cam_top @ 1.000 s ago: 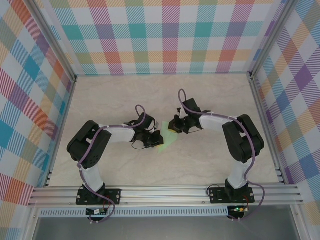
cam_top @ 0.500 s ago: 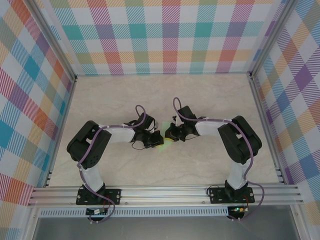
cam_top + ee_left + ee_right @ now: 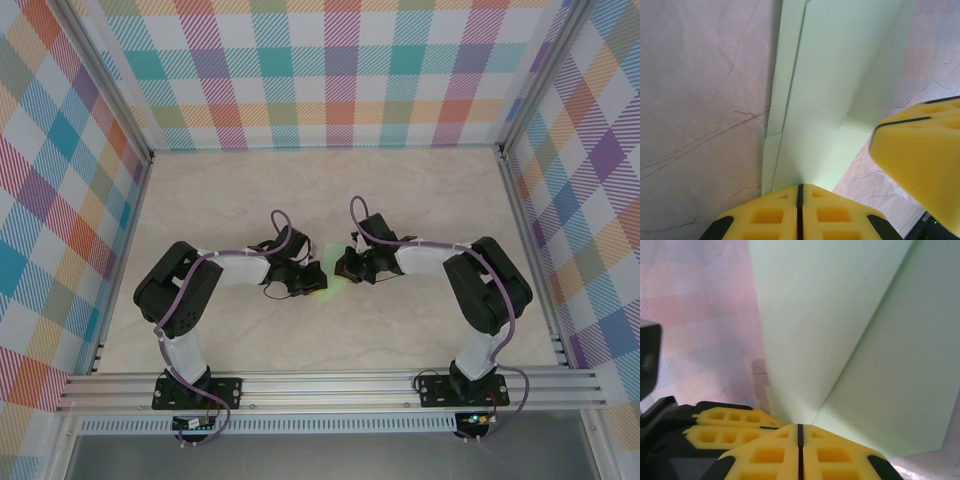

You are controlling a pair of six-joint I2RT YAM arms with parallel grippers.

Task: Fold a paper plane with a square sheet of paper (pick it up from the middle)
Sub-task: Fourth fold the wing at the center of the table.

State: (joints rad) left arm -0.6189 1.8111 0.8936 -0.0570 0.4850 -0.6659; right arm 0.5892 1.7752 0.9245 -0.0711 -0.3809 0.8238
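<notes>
Top external view: the left gripper (image 3: 314, 278) and the right gripper (image 3: 343, 268) meet tip to tip near the middle of the table (image 3: 430, 200), with a bit of pale green between them.

From the left wrist I see the two yellow pads (image 3: 785, 200) of the left gripper pressed together. The sheet of paper (image 3: 840, 75) comes out from the line between them, so this gripper is clamped on the near edge of the paper. The paper is already folded in layers, with long creases running away from the pads, and the marble-like table shows on both sides of it. From the right wrist, the pads of the right gripper are also pressed together on an edge of the same paper. Each wrist view catches the yellow pad of the other gripper just beside the paper.
</notes>
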